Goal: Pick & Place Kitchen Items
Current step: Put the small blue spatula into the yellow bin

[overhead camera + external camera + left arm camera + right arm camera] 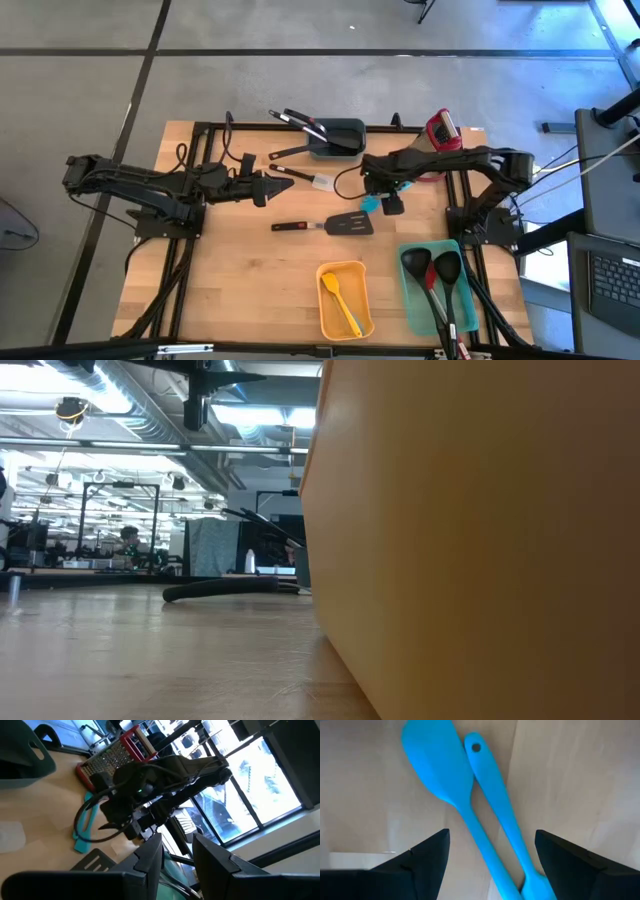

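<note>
Two teal spatulas (470,805) lie side by side on the wooden table (240,290), head to handle. My right gripper (492,865) hangs open just above them, pointing down, one finger on either side and touching neither; the high view shows it at the table's middle right (383,200). My left gripper (177,857) is held level over the table's left middle (264,188), aimed at the right arm. There is a narrow gap between its fingers with nothing in it. A black turner with a red-trimmed handle (335,224) lies flat between the two arms.
A dark grey bin (337,138) at the far edge holds several black utensils. A white-headed spatula (318,181) lies near it, and a red grater (445,130) stands far right. At the near edge, a yellow bin (345,298) holds a yellow spatula and a teal bin (438,290) holds black ladles.
</note>
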